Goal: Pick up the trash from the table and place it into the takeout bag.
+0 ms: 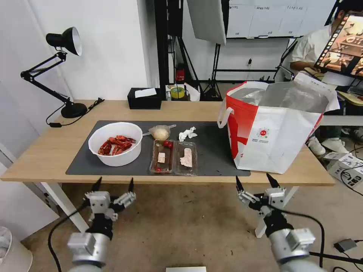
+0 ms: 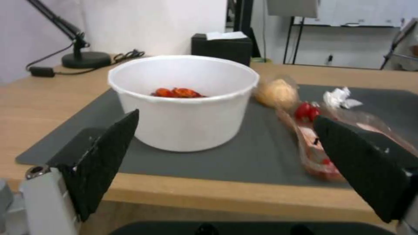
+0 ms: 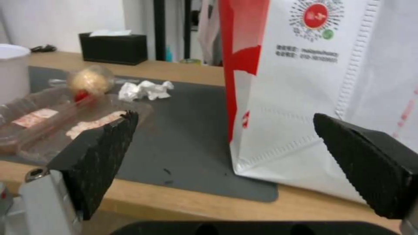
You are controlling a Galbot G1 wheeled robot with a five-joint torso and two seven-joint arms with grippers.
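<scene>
Bowl [image 1: 115,143] beyond left tool [image 1: 114,185]

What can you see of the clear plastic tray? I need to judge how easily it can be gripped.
The clear hinged plastic tray lies open and flat on the dark grey mat, its two shallow halves side by side. It looks thin and flimsy. Each half holds pale pinkish scraps, with red bits at the far end. The white bowl is to its left, the small bag with a beige lump just behind. Neither end effector touches it.
</scene>
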